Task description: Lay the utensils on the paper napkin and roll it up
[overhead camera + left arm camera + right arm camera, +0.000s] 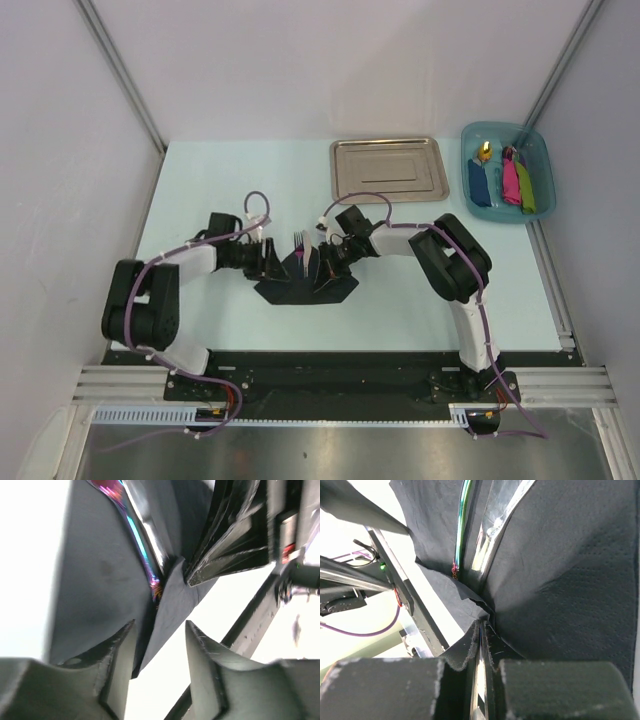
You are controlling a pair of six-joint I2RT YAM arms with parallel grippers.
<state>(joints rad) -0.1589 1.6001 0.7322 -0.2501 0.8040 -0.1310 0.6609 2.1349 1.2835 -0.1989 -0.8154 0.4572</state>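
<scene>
Napkin point(303, 288) — thin, limp, easily torn — best pinched by an edge; right gripper point(482, 628) clamped on its fold, left gripper point(160, 626) apart — utensils point(298, 243) slippery inside.

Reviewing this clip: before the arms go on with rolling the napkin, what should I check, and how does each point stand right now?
1. Utensils inside the napkin: ok. They lie in the fold between its raised sides, with the fork tines showing at the far end.
2. Right end effector gripping the napkin: ok, shut on an edge.
3. Left end effector gripping the napkin: not ok. Its fingers are apart and clamp nothing.
4. Napkin rolled closed: not ok. The sides stand open over the utensils.
5. Napkin free of tears: cannot tell.
</scene>
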